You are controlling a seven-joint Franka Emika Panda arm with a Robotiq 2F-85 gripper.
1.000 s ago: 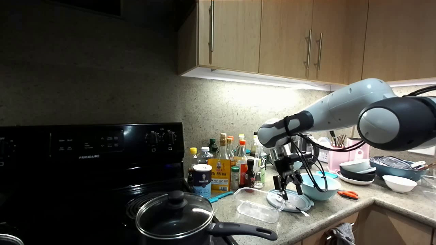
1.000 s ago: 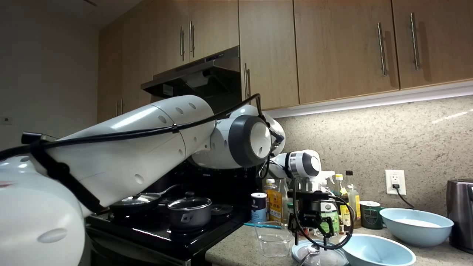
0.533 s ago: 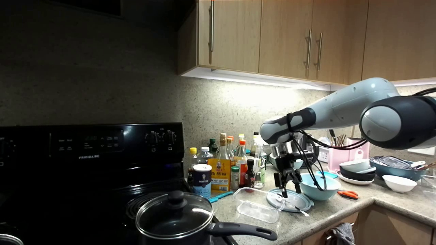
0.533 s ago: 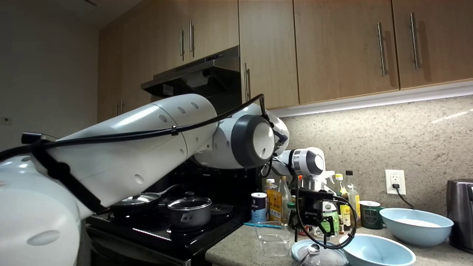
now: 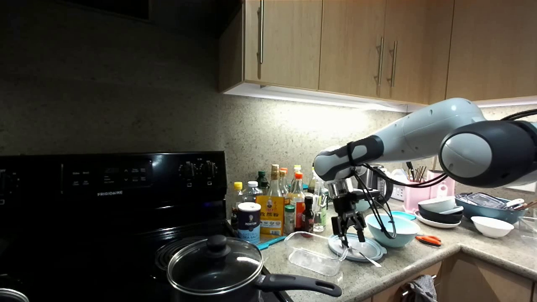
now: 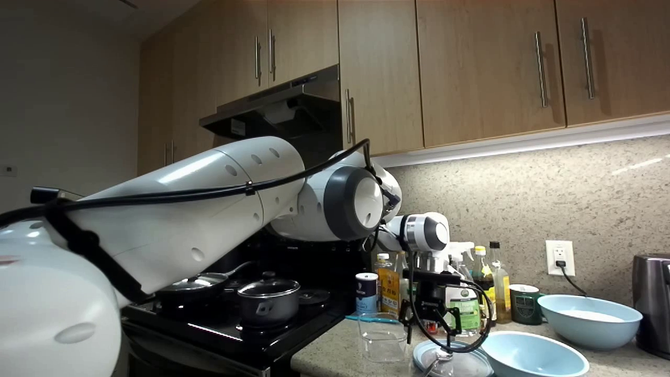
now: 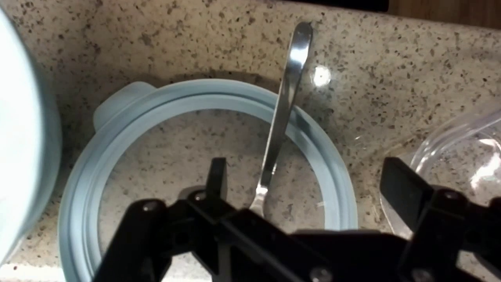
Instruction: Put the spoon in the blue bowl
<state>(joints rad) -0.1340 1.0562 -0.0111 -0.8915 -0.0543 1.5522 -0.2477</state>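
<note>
The spoon (image 7: 280,121) is shiny metal and lies across a flat blue-rimmed lid (image 7: 340,184), its handle over the counter's front side. It also shows in both exterior views (image 5: 370,259) (image 6: 444,355). In the wrist view its bowl end is hidden behind my gripper (image 7: 309,178). The gripper is open and empty above the lid, with the spoon between the fingers, nearer the left one in that view. It also shows in both exterior views (image 5: 353,239) (image 6: 430,337). The blue bowl (image 5: 394,235) stands beside the lid; it also shows in an exterior view (image 6: 534,353) and the wrist view (image 7: 19,137).
A clear container (image 5: 314,262) stands close beside the lid; in the wrist view (image 7: 462,156) one finger overlaps its edge. A paler bowl (image 6: 589,327) stands farther back. Bottles (image 5: 298,201) line the wall. A lidded pot (image 5: 216,268) and orange-handled item (image 5: 428,240) are nearby.
In both exterior views my gripper has moved left, slightly lower in one of them, after a small shift right. The clear container has shifted slightly left. The spoon has not visibly moved.
</note>
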